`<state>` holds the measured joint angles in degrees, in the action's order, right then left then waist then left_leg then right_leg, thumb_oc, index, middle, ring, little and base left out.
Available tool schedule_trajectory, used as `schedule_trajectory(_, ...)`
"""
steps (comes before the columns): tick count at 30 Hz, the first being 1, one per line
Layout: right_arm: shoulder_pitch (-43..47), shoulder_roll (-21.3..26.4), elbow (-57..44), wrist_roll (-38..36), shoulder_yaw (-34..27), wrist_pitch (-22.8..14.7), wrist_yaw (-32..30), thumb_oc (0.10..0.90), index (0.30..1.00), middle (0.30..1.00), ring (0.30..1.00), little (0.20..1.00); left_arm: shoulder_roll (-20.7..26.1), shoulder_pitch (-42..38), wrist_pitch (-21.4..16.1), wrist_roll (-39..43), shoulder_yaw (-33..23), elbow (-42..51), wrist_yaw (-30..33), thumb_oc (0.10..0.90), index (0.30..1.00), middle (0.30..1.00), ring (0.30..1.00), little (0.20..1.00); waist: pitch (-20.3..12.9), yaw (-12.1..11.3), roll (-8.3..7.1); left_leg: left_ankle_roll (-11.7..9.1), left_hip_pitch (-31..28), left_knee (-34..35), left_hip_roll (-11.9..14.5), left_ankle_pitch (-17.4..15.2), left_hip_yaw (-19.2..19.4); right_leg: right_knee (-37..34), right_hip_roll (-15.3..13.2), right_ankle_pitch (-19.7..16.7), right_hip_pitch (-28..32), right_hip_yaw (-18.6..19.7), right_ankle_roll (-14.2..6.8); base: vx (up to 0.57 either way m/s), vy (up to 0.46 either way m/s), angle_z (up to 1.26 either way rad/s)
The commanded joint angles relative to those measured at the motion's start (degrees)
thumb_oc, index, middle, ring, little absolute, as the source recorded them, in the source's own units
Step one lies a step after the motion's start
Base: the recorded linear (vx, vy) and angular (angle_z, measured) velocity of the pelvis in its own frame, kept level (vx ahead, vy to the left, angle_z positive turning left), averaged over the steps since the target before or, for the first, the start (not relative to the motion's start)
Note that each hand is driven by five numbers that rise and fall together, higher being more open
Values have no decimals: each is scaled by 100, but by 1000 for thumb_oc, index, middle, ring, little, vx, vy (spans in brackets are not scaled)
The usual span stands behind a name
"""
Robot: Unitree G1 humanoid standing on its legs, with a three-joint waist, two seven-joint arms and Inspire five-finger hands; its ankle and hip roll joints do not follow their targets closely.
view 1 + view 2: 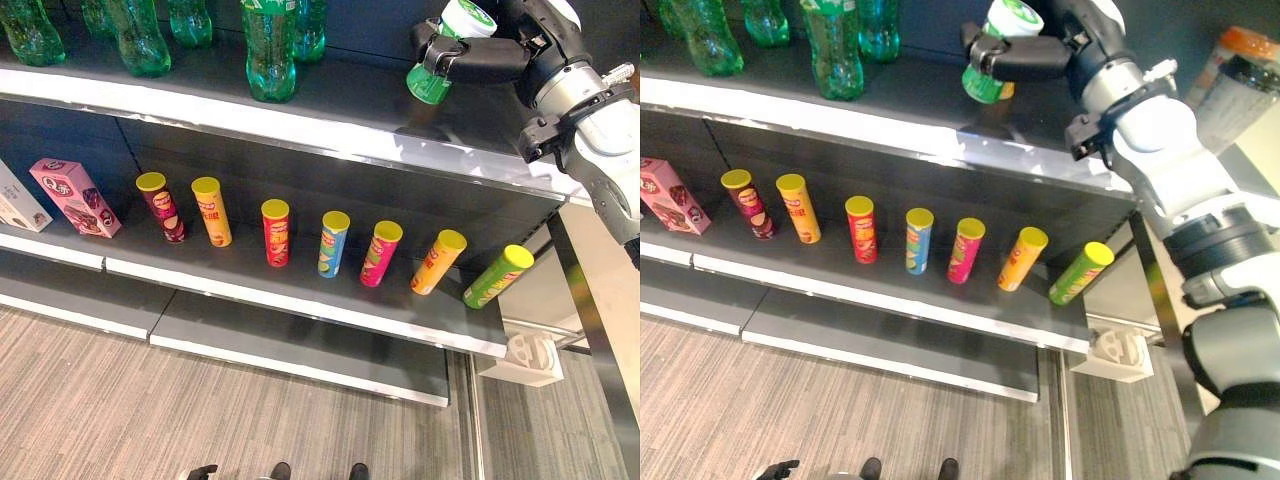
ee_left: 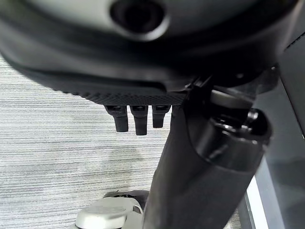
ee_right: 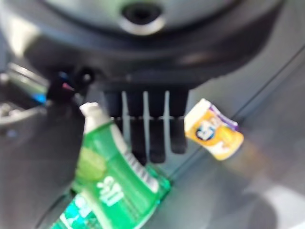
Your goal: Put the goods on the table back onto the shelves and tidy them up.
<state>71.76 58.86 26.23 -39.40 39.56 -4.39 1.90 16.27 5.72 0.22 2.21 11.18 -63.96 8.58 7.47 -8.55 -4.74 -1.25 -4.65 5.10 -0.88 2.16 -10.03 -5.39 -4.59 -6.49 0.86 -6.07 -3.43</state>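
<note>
Holding the green bottle in my right hand, fingers and thumb wrapped around its body, I have it up at one o'clock over the top shelf; its white cap tips toward one o'clock, its green base down toward seven, so the long axis is tilted, not upright; in my right wrist view the bottle lies slantwise across my fingers, cap close to the palm; beyond them sits a small yellow-and-white pack on the dark shelf surface, near but apart from the bottle. The row of standing green bottles is at eleven o'clock along the same shelf, well apart from my hand; that, I judge, is what the next move turns on: the base has to swing down until the bottle stands, then come to rest beside the yellow-and-white pack. On the shelf below, the crisp tubes lean in a line, and a pink box stands at nine o'clock. My left hand hangs low over the floor, fingers straight and apart, holding nothing; the right is plainly the nearer hand, since it already has the bottle.
</note>
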Motion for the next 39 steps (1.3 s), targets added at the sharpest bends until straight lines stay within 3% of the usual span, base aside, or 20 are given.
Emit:
schedule_trajectory(1,377,53,256,-160,-168,-239,-142,400,300,300,300,300,325,-64,-120,116,161,-210,114,800,900,900,900,900,-456,-84,-316,-257,414,-10,-65,-273,16,193,-397,462,23,-74,-525,0,0,0)
schedule_trajectory(22,553,-203,1234,311,248,60,138,400,300,300,300,300,404,-15,-165,266,115,-179,113,800,900,900,900,900,-306,-207,-448,-241,491,-10,-88,-278,-10,191,-427,450,-25,-85,-526,0,0,0)
schedule_trajectory(23,576,-200,1195,353,312,65,166,554,531,531,531,531,407,-19,-167,258,113,-181,115,800,900,900,900,900,-310,-186,-455,-243,480,-10,-85,-285,-4,190,-424,449,-23,-74,-524,0,0,0)
schedule_trajectory(24,577,-200,1195,353,313,65,165,800,900,900,900,900,407,-19,-167,258,113,-181,115,800,900,900,900,900,-310,-186,-454,-243,479,-10,-85,-285,-4,190,-424,449,-23,-74,-524,0,0,0)
schedule_trajectory(39,554,14,1115,363,400,70,212,800,900,900,900,900,375,-27,-170,214,102,-223,118,800,900,900,900,900,-357,-49,-471,-256,383,-10,-19,-352,82,166,-384,455,18,-18,-513,0,0,0)
